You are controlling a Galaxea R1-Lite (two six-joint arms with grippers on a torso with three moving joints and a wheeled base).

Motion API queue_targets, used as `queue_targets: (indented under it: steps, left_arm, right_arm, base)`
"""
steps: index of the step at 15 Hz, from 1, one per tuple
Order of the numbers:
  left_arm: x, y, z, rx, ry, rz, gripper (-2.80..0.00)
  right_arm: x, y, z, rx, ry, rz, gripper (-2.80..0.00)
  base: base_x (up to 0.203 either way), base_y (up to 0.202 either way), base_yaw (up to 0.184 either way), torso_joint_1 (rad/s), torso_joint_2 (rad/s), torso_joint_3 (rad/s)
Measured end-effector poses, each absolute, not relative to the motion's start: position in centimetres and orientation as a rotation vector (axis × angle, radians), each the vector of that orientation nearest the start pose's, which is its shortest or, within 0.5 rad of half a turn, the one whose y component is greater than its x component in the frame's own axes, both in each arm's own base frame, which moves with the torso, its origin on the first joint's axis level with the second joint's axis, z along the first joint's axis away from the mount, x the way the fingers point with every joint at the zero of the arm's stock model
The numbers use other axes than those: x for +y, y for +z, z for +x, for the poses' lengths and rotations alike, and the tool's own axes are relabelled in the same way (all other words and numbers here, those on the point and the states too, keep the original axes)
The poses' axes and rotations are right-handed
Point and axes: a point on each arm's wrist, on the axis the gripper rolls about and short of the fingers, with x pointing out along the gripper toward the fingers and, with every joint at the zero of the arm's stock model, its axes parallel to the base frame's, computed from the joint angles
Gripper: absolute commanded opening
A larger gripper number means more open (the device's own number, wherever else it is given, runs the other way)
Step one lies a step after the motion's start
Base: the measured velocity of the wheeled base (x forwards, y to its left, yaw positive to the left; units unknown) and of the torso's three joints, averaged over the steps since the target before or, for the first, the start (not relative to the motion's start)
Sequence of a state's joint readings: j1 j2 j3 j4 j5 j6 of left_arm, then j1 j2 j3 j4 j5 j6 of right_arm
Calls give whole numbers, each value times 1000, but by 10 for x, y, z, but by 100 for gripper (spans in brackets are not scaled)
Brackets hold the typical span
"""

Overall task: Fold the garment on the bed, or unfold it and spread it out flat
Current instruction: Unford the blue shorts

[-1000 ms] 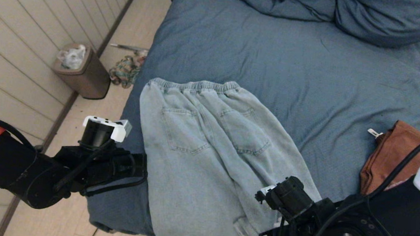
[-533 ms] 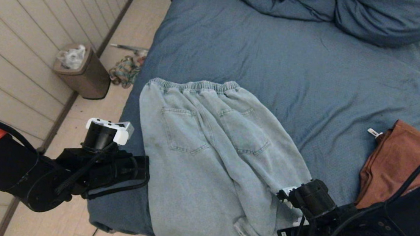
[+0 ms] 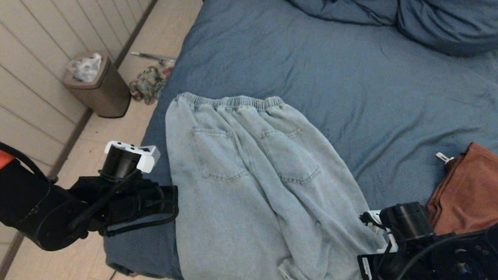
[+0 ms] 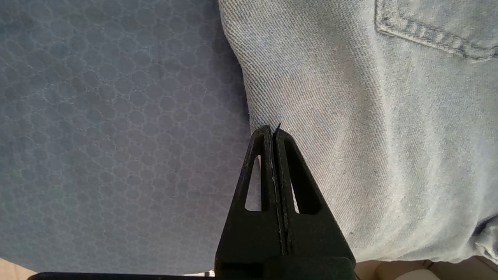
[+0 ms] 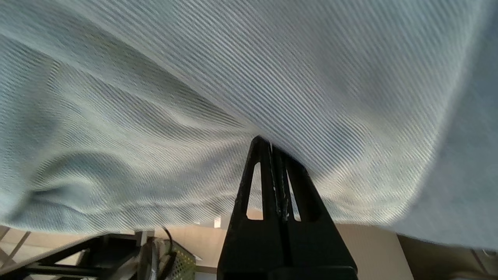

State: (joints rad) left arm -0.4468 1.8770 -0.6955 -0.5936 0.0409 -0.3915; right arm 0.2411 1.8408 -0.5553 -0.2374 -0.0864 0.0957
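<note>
jeans (image 3: 248,194) hem just above frame bottom; right gripper (image 5: 272,146) tip hidden by denim

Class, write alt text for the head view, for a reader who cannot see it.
Light-blue denim jeans lie back pockets up on a slate-blue bed, with the left gripper shut at one side and the right gripper shut at the other. A rust-brown garment lies nearby.

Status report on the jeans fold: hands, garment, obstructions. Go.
Left hand shut at jeans' left edge; right hand shut at right edge, gripping the denim. Jeans flat on bed, waistband far. Brown garment beside right arm.
</note>
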Motion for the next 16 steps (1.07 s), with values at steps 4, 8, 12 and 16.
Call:
queue_targets:
  steps: [4, 8, 12, 16]
  left_arm:
    - [-134, 97, 282, 637, -271, -232, -280]
    - [-129, 101, 284, 619, -259, -242, -280]
    - [-127, 103, 285, 610, -254, -247, -280]
    - [-127, 104, 286, 609, -251, -249, -280]
  right_arm:
    - [42, 61, 243, 1019, 59, -87, -280]
    - [26, 68, 244, 994, 12, -71, -280]
    - [14, 73, 243, 975, -16, -68, -280]
    - [2, 79, 241, 953, -31, -37, -280]
  base:
    - [0, 0, 0, 0, 0, 0]
    - [0, 0, 0, 0, 0, 0]
    - [0, 0, 0, 0, 0, 0]
    - [0, 0, 0, 0, 0, 0]
